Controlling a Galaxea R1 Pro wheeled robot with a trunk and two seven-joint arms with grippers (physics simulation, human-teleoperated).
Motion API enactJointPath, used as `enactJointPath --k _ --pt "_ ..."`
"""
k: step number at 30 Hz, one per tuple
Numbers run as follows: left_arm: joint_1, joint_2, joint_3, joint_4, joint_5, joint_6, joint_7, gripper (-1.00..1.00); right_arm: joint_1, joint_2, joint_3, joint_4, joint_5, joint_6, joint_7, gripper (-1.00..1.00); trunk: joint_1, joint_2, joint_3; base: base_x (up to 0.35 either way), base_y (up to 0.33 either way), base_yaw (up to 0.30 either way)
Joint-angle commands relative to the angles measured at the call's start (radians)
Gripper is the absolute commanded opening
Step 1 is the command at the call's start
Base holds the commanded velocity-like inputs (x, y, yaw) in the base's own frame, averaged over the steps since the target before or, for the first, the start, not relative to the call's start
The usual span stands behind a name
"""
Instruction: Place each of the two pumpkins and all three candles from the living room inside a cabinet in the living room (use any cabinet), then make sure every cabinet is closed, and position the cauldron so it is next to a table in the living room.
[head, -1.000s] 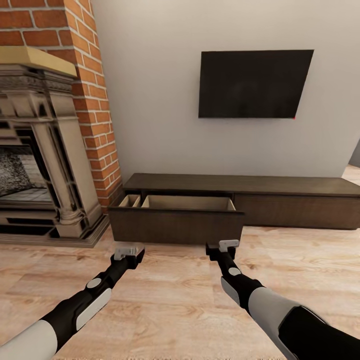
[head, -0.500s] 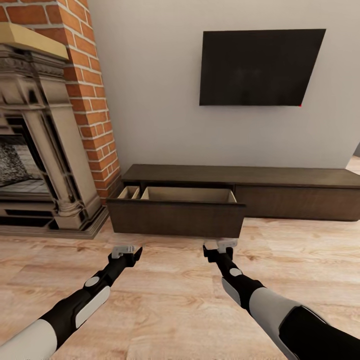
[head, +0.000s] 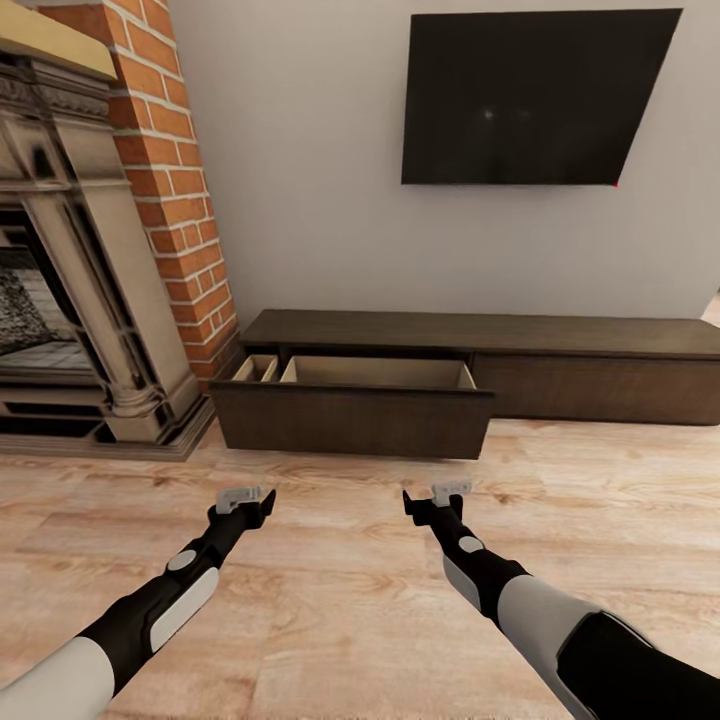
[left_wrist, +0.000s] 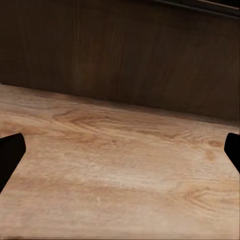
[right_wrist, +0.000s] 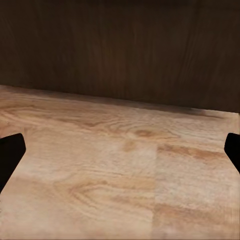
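Ahead: cabinet dark wood, boxy | drawer pale-lined, open

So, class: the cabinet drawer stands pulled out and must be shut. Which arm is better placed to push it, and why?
Either, marginally the right. The right gripper faces the wide part of the open drawer front; the left gripper faces its left end. Both jaws are open, holding nothing.

Head cam high, angled down at cabinet; both wrist cams low, facing its drawer front beyond each pincer, sharing floor.
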Motion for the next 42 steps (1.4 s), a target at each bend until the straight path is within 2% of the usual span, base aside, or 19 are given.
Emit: enactJointPath --k 1,12,31,42 --pt "-0.001 0.001 -0.009 -0.003 0.007 -0.007 0.018 1.00 -0.001 0.000 0.008 0.001 -0.004 -0.003 -0.006 1.00 0.000 0.000 -0.001 0.000 0.000 0.000" --pt "-0.002 0.001 -0.016 -0.009 0.005 -0.005 0.024 1.00 -0.001 0.000 0.007 0.001 -0.009 -0.003 -0.006 1.00 0.000 0.000 -0.001 0.044 0.000 0.000" --pt "-0.001 0.001 -0.012 -0.008 0.005 0.005 0.022 1.00 -0.001 -0.003 0.006 0.001 -0.008 -0.009 -0.006 1.00 0.000 0.000 -0.001 0.323 0.000 0.000" --pt "-0.001 0.001 -0.012 -0.008 0.005 0.000 0.024 1.00 -0.001 0.002 -0.004 0.002 -0.015 0.030 -0.040 1.00 0.000 0.000 -0.001 0.269 -0.020 0.000"
